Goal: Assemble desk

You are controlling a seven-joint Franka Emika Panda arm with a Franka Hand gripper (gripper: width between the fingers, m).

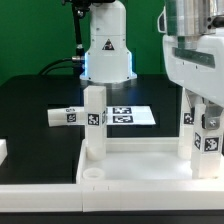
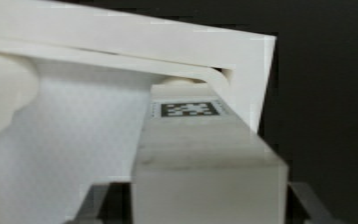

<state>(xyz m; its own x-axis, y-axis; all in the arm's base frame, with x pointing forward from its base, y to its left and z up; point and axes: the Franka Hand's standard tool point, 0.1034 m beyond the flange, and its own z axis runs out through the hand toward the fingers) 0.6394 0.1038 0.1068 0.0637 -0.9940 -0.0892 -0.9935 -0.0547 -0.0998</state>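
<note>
Now your hand [image 1: 200, 120] grips a leg [image 1: 203, 142] upright at the desk top's [image 1: 140, 160] right corner; keep it vertical; twist gently.

Both views are small and soft, with fine detail lost; the exterior view is evenly bright from above, and white plastic stands stark against the black tabletop [image 1: 30, 105]; the robot base [image 1: 107, 55] shows a faint blue glow; the wrist view is blurrier, the near leg [image 2: 202, 165] out of focus, with soft grey shadows across the tray [image 2: 105, 120].
</note>
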